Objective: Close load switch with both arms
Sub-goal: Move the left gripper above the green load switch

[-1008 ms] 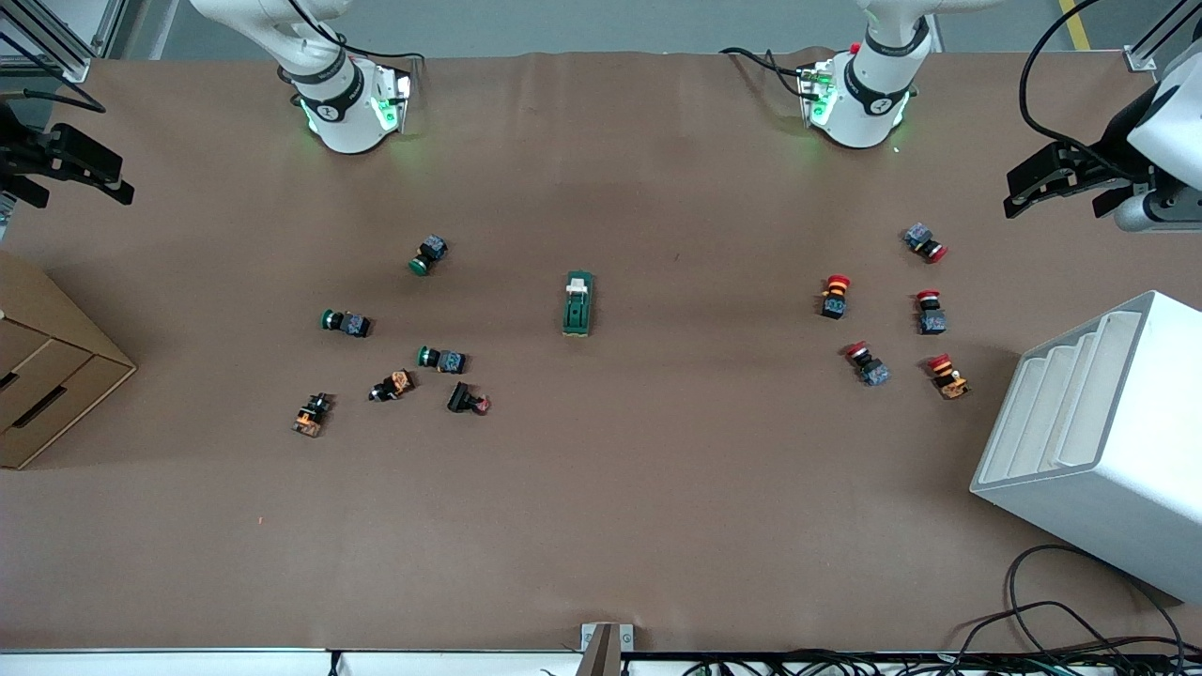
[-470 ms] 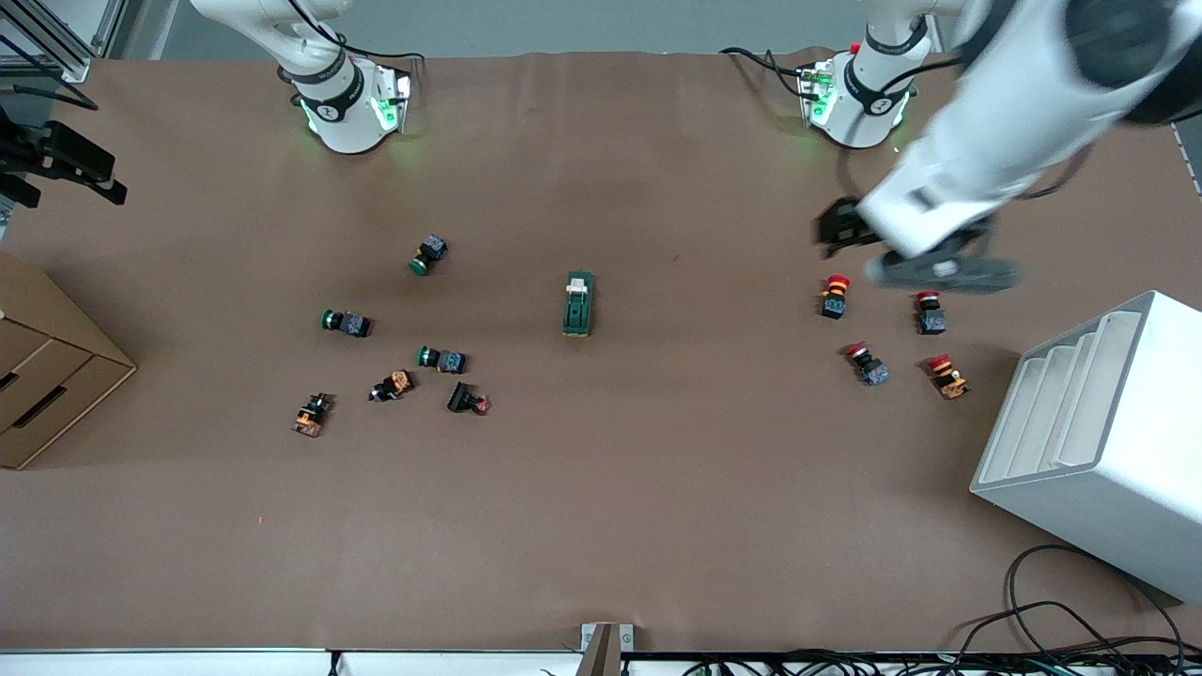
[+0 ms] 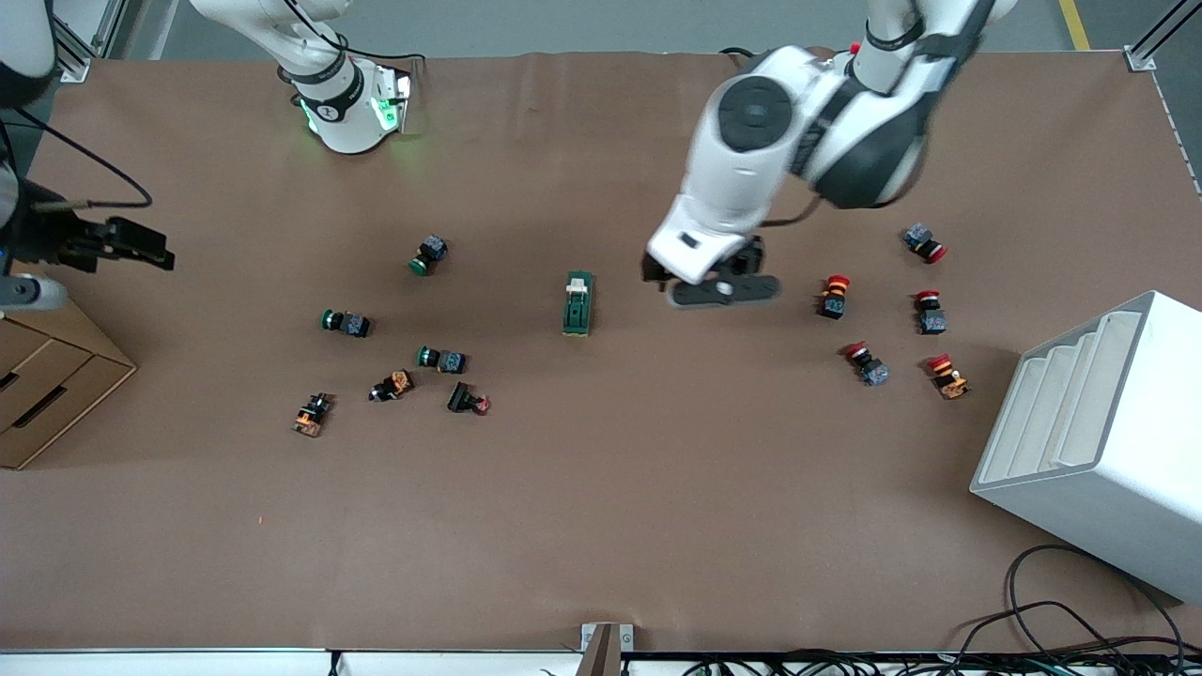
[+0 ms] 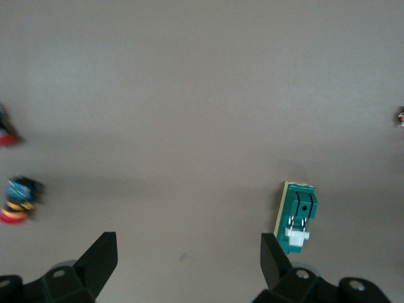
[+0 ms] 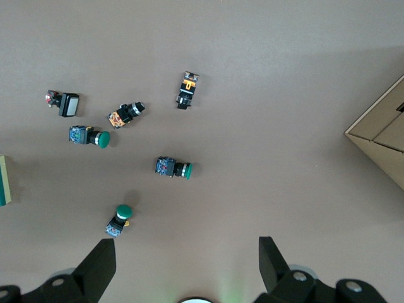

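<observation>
Both pincers spread wide — left pincer [image 3: 714,282] above table beside load switch [image 3: 577,303].

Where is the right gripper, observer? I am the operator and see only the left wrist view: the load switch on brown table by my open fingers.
Observer: The right gripper hangs open over the table's edge at the right arm's end, well away from the load switch.
Operator: What lies below it?
Observer: Its wrist view shows green-capped push buttons scattered on the table, with a cardboard box at the side.
Operator: And where is my gripper over the table?
Observer: The left gripper is over bare table between the load switch and the red-capped push buttons, toward the left arm's end.
</observation>
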`<action>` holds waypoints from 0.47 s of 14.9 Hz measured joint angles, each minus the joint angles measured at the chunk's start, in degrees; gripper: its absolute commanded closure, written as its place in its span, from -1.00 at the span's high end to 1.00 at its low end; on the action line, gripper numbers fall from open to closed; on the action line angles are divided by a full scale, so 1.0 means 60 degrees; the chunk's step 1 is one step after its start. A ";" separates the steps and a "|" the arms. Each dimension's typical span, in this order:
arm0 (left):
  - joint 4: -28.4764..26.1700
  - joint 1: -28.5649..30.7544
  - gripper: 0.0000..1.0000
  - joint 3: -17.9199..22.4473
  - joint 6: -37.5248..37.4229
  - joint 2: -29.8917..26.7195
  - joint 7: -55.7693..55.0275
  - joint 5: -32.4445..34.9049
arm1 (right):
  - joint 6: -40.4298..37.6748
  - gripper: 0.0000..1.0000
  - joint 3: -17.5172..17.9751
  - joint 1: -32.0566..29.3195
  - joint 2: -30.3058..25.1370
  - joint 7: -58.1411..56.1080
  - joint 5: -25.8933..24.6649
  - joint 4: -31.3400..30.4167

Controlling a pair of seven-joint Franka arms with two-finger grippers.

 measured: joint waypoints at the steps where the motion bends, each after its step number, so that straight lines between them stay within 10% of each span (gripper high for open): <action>1: -0.0255 -0.0399 1.00 -0.0007 0.0285 0.0109 -0.0876 0.0422 | 0.0007 1.00 0.0002 0.0012 0.0074 0.0000 -0.0003 0.0012; 7: -0.1614 -0.2266 1.00 -0.0018 0.2473 0.0748 -0.4934 0.2468 | 0.0330 0.99 0.0007 0.0074 0.0512 0.0102 -0.0001 0.0303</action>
